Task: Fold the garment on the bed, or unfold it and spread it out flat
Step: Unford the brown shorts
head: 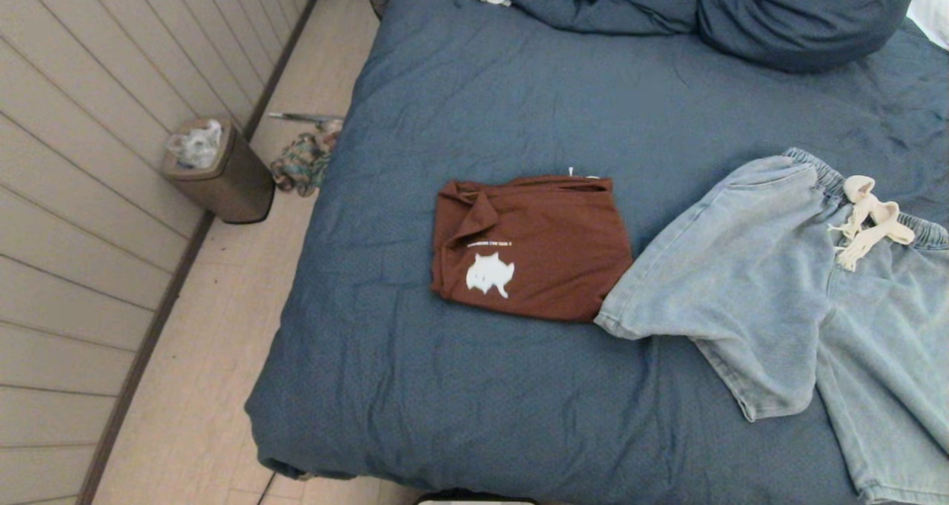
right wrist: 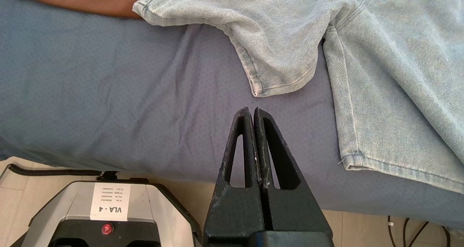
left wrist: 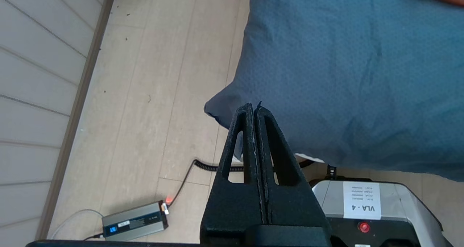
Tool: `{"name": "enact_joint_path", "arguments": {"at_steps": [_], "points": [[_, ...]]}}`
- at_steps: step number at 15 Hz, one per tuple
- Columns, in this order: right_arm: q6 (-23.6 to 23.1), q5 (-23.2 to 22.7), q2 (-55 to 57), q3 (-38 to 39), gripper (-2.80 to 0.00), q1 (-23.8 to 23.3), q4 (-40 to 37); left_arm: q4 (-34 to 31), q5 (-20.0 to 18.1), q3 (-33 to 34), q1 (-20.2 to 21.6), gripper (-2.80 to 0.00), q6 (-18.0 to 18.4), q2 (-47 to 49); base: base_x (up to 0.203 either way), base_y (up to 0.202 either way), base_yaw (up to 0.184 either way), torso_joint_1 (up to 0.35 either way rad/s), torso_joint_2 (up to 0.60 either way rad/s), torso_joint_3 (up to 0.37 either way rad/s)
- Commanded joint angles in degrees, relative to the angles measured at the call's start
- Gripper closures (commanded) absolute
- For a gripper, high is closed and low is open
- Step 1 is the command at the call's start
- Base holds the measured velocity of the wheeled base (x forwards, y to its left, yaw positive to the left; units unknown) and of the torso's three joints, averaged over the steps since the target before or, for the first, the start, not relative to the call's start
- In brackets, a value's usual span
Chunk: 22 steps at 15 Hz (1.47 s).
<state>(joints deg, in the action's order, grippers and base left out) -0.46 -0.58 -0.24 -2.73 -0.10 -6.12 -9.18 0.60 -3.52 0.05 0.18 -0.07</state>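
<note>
Lying folded mid-bed (head: pixel 445 386), brown shirt (head: pixel 530 245), beyond both closed fingers (right wrist: pixel 253 112)

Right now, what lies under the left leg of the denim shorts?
The denim shorts overlap the folded brown shirt's right edge and the blue bed cover. How far the shirt runs beneath is hidden.

Right pincer (right wrist: pixel 253 111) closed above the bed (right wrist: pixel 108 105), just short of the denim shorts (right wrist: pixel 380 58) hem

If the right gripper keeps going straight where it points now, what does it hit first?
Likely the bare blue bed cover, just short of the hem of the light denim shorts. The shut right gripper aims at that leg's hem, though depth is unclear.
</note>
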Motion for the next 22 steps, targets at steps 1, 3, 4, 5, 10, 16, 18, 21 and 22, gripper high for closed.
{"name": "enact_joint_path", "arguments": {"at_steps": [1, 3, 4, 5, 10, 16, 18, 21, 22], "points": [[0.0, 0.0, -0.5, 0.0, 0.0, 0.0, -0.1, 0.0, 0.0, 0.0, 0.0, 0.0, 0.0, 0.1, 0.0, 0.0, 0.0, 0.0, 0.0, 0.0], [0.0, 0.0, -0.5, 0.0, 0.0, 0.0, -0.1, 0.0, 0.0, 0.0, 0.0, 0.0, 0.0, 0.1, 0.0, 0.0, 0.0, 0.0, 0.0, 0.0], [0.0, 0.0, -0.5, 0.0, 0.0, 0.0, -0.1, 0.0, 0.0, 0.0, 0.0, 0.0, 0.0, 0.1, 0.0, 0.0, 0.0, 0.0, 0.0, 0.0], [0.0, 0.0, -0.5, 0.0, 0.0, 0.0, -0.1, 0.0, 0.0, 0.0, 0.0, 0.0, 0.0, 0.1, 0.0, 0.0, 0.0, 0.0, 0.0, 0.0], [-0.1, 0.0, -0.5, 0.0, 0.0, 0.0, -0.1, 0.0, 0.0, 0.0, 0.0, 0.0, 0.0, 0.1, 0.0, 0.0, 0.0, 0.0, 0.0, 0.0], [-0.1, 0.0, -0.5, 0.0, 0.0, 0.0, -0.1, 0.0, 0.0, 0.0, 0.0, 0.0, 0.0, 0.1, 0.0, 0.0, 0.0, 0.0, 0.0, 0.0], [-0.1, 0.0, -0.5, 0.0, 0.0, 0.0, -0.1, 0.0, 0.0, -0.1, 0.0, 0.0, 0.0, 0.1, 0.0, 0.0, 0.0, 0.0, 0.0, 0.0], [0.0, 0.0, -0.5, 0.0, 0.0, 0.0, -0.1, 0.0, 0.0, 0.0, 0.0, 0.0, 0.0, 0.1, 0.0, 0.0, 0.0, 0.0, 0.0, 0.0], [0.0, 0.0, -0.5, 0.0, 0.0, 0.0, -0.1, 0.0, 0.0, 0.0, 0.0, 0.0, 0.0, 0.1, 0.0, 0.0, 0.0, 0.0, 0.0, 0.0]]}}
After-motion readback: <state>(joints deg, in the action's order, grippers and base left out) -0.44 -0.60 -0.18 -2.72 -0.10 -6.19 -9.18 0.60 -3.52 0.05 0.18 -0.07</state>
